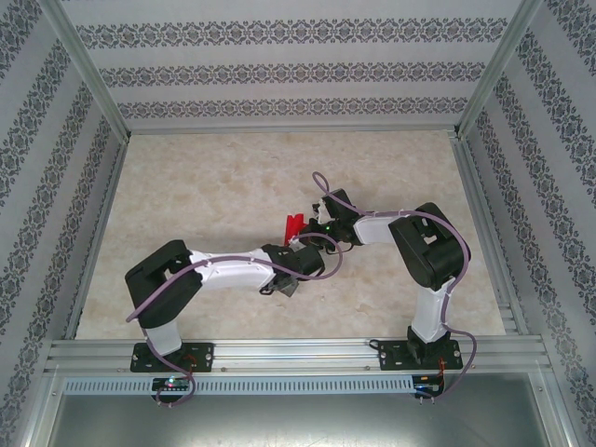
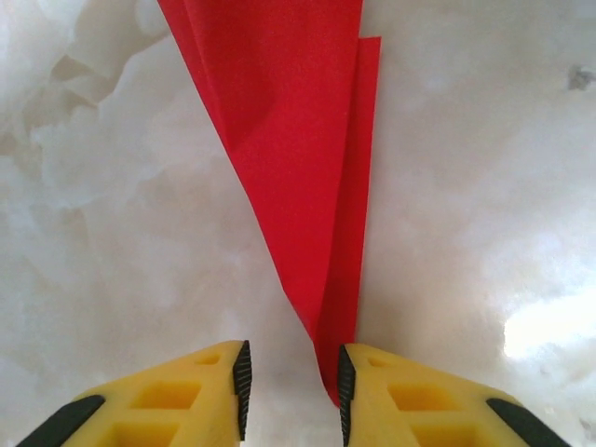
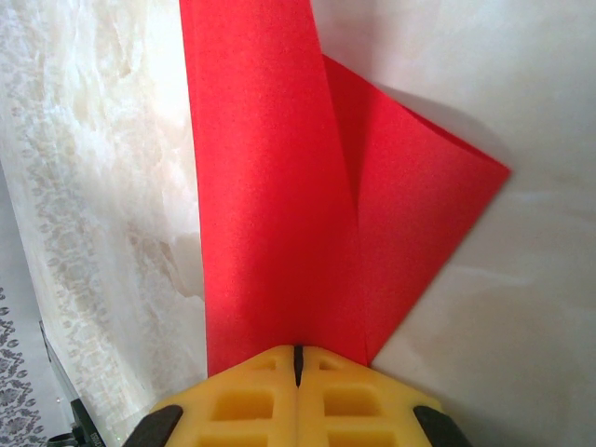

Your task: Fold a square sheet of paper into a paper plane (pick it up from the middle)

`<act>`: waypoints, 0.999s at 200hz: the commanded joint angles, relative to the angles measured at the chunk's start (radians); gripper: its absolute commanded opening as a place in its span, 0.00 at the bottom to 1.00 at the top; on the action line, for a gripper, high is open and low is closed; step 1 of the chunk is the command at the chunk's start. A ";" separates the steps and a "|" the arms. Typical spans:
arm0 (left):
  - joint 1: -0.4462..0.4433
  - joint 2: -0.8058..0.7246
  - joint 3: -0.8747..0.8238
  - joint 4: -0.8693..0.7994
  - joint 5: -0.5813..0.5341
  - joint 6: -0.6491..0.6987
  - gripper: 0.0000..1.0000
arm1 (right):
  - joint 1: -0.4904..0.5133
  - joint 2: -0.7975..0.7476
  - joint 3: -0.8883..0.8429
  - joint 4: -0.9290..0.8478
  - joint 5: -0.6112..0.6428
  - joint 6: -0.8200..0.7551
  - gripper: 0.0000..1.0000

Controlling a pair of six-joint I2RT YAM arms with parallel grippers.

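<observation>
The right gripper (image 3: 298,358) is clamping down on the paper plane (image 3: 279,186), its yellow fingers pressed together with the red layers pinched right at the tips. That looks like the anchor here: one end held firm so the creased layers can't spring open or slide off the smooth marble-patterned table (image 1: 205,186).

In the right wrist view a long red band is running straight out from the fingers, and a triangular flap is fanning off to one side, lifted and casting a shadow.

Over on the other side, the left gripper (image 2: 293,391) is standing with its jaws apart. The plane's narrow pointed tip is sitting in the gap, right up against one ribbed pad (image 2: 345,372), with clear space to the other pad. So it isn't squeezing anything. I'd say it is lined up on the point, and whether it means to bite or back off, I can't tell.

From above, the plane (image 1: 293,224) is sitting near the middle of the table, between the two wrists. The left arm (image 1: 233,270) is stretching low and nearly flat, reaching rightward from its base. The right arm (image 1: 382,228) is rising from its base, elbow up high, forearm reaching leftward to meet it.

Two grippers are converging on one slim red dart.
</observation>
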State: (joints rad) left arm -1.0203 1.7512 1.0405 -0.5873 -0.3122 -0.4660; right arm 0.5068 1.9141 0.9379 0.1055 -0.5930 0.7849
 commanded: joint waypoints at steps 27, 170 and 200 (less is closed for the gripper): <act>0.006 -0.126 -0.015 0.025 0.060 0.037 0.39 | 0.002 0.045 -0.032 -0.061 0.065 -0.022 0.04; 0.307 -0.203 -0.282 0.502 0.568 -0.143 0.12 | 0.002 0.051 -0.035 -0.049 0.057 -0.016 0.03; 0.308 -0.184 -0.285 0.523 0.592 -0.145 0.12 | 0.002 0.050 -0.035 -0.049 0.055 -0.016 0.03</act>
State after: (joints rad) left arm -0.7242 1.5478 0.7628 -0.1356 0.2264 -0.5892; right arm 0.5068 1.9141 0.9356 0.1097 -0.5949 0.7853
